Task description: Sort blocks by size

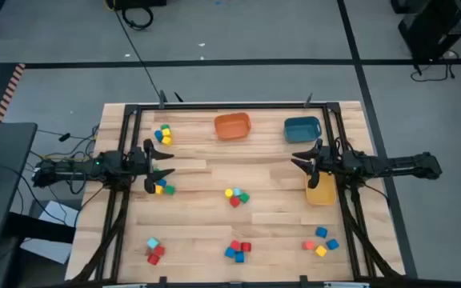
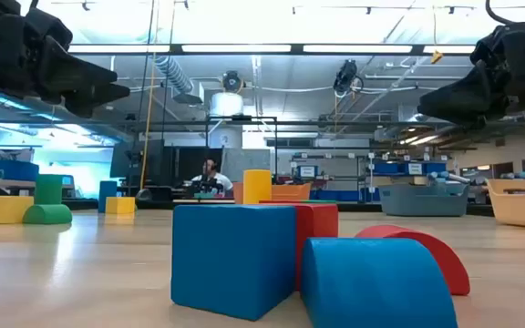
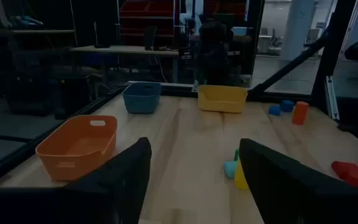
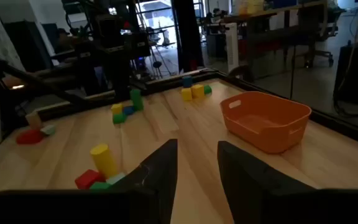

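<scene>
On the table [image 1: 214, 172], blocks sit in six loose clusters, none in a bin.

Clusters, high view:
- far left [image 1: 163, 134]: yellow, blue, green pieces, near the table's back-left corner
- left-mid [image 1: 163, 189]: yellow, green, blue, just beside the left gripper
- centre [image 1: 235, 196]: yellow, green, red
- near left [image 1: 154, 250]: light blue plus red pieces
- near centre [image 1: 237, 250]: blue and red; these fill the low view close up as a blue cube [image 2: 233, 258], red block [image 2: 321, 228], blue half-round [image 2: 376, 282] and red arch [image 2: 427, 255]
- near right [image 1: 321, 242]: blue, yellow, red

Bins: orange bin [image 1: 232, 126] and teal bin [image 1: 302, 129] along the back edge, well apart from the clusters. Yellow bin [image 1: 321, 192] at the right side, partly under the right arm.

Left gripper [image 1: 160, 166]: above the table's left side, between far-left and left-mid clusters, fingers [image 3: 120, 180] spread wide, nothing between them. Wrist view shows bare wood in the gap, with yellow and light-blue pieces just past one finger.

Right gripper [image 1: 304, 160]: above the right side, between teal and yellow bins, fingers [image 4: 160, 171] parted by a narrower gap, holding nothing. Both grippers hang clear of the wood in the low view.

A person shows far back in the room in the low view.
</scene>
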